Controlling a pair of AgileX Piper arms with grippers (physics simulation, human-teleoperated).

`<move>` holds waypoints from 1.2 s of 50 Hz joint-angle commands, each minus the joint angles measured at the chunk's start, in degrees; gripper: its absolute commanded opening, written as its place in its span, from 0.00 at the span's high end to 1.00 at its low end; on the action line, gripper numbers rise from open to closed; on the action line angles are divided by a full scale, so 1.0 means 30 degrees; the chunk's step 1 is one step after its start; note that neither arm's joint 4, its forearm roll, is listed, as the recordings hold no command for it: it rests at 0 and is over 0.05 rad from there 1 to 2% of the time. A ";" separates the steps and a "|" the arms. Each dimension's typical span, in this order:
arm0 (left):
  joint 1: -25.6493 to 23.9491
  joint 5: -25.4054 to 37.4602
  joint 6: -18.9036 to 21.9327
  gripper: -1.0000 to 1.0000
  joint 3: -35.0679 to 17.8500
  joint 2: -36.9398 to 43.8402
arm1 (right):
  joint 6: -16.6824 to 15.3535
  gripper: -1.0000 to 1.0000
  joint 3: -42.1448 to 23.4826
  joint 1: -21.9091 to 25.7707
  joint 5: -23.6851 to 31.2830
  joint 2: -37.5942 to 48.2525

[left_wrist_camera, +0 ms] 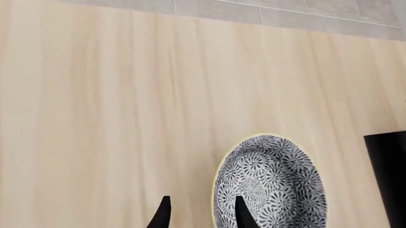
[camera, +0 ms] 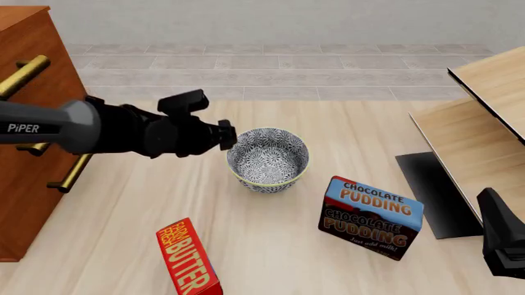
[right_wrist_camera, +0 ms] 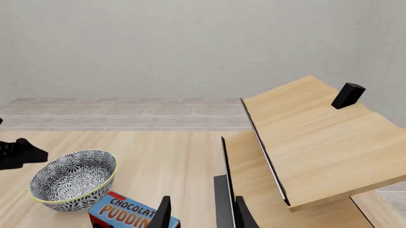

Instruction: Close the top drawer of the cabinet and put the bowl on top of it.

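Note:
The bowl (camera: 268, 160), blue-grey and white patterned with a pale rim, stands upright on the light wood floor in mid-scene. My left gripper (camera: 228, 136) reaches in from the left to the bowl's back-left rim. In the left wrist view it (left_wrist_camera: 201, 216) is open, with one finger over the bowl (left_wrist_camera: 273, 185) and the other outside the rim. The reddish-brown cabinet (camera: 33, 203) stands at the far left. Its top drawer (camera: 64, 67) shows a brass bar handle (camera: 21, 77); I cannot tell whether it is pulled out. My right gripper (right_wrist_camera: 203, 216) is open and empty, low at the right.
A chocolate pudding box (camera: 371, 218) lies right of the bowl and a red butter box (camera: 189, 258) in front of it. Pale light-wood furniture (camera: 484, 117) on a black base (camera: 434, 190) fills the right side. The right arm (camera: 502, 239) sits at the bottom right corner.

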 commanded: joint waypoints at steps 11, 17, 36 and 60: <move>-0.0081 -0.0538 -0.0143 0.00 -0.0191 0.1014 | -0.0001 0.00 0.0016 0.0001 -0.0002 -0.0021; -0.0128 -0.0703 -0.0190 0.00 -0.0239 0.1316 | -0.0004 0.00 0.0016 0.0004 -0.0002 -0.0018; -0.0275 -0.0952 -0.0511 0.00 -0.0438 0.1800 | 0.0002 0.00 0.0016 -0.0002 -0.0002 -0.0019; -0.0452 -0.1361 -0.0517 0.00 -0.0762 0.2941 | -0.0001 0.00 0.0016 0.0000 -0.0002 -0.0020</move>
